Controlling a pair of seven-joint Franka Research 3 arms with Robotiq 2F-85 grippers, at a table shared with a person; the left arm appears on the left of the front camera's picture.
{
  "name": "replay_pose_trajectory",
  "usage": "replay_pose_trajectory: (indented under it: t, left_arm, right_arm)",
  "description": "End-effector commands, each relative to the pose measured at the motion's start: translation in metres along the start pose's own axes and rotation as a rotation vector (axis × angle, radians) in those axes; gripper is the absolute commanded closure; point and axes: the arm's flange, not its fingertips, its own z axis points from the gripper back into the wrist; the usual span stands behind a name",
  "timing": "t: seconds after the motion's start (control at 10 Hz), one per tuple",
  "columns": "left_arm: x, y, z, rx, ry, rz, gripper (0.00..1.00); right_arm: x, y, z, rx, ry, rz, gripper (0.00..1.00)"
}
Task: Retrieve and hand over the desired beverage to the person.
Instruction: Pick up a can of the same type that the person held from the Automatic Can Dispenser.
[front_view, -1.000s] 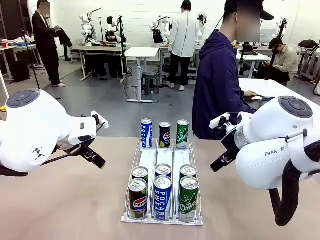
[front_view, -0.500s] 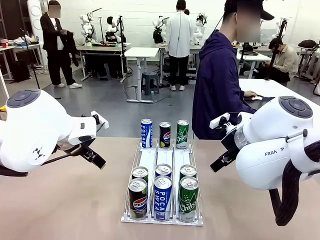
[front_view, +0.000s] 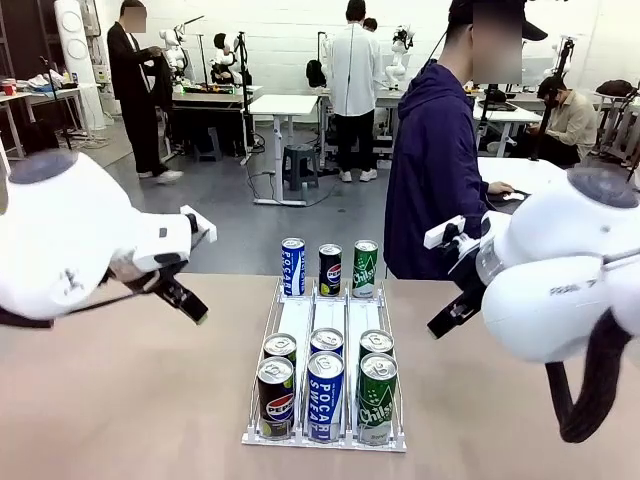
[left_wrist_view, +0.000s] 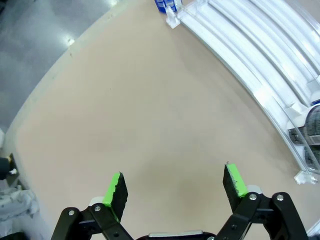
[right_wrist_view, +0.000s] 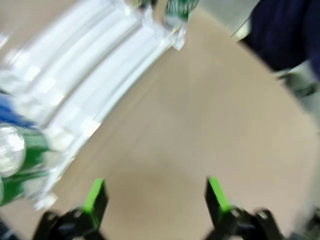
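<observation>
Nine blue, black and green cans (front_view: 325, 395) stand in a clear rack (front_view: 296, 318) at the middle of the desk (front_view: 130, 400); the navy-hooded person (front_view: 430, 170) stands at its far edge. Both arms' jaws are spread, empty.

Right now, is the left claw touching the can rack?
Apart. Left wrist view shows bare table between the open left claw and the rack.

- Front view: bright, even light from above; soft, short shadows under the cans (front_view: 325, 385); both white arms (front_view: 60, 240) look slightly smeared.
- Left wrist view: sharp; pale glare on the clear rack (left_wrist_view: 260, 65); the table (left_wrist_view: 125, 110) bows at its edge from the wide lens.
- Right wrist view: heavy blur throughout.
</observation>
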Motion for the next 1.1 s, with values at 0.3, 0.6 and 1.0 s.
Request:
replay_pose_trajectory:
  t: [0.3, 0.6, 1.0]
  left_arm:
    - [0.063, 0.02, 0.17, 0.087, -0.088, -0.078, 0.0]
    - [0.062, 0.018, 0.168, 0.046, -0.087, -0.064, 0.0]
    - [0.028, 0.084, 0.194, -0.263, -0.147, -0.027, 0.0]
  right_arm:
    - [0.067, 0.005, 0.176, -0.097, -0.027, 0.045, 0.0]
    - [0.063, 0.008, 0.2, -0.071, -0.059, 0.062, 0.0]
    - [0.006, -0.041, 0.226, 0.129, -0.175, 0.043, 0.0]
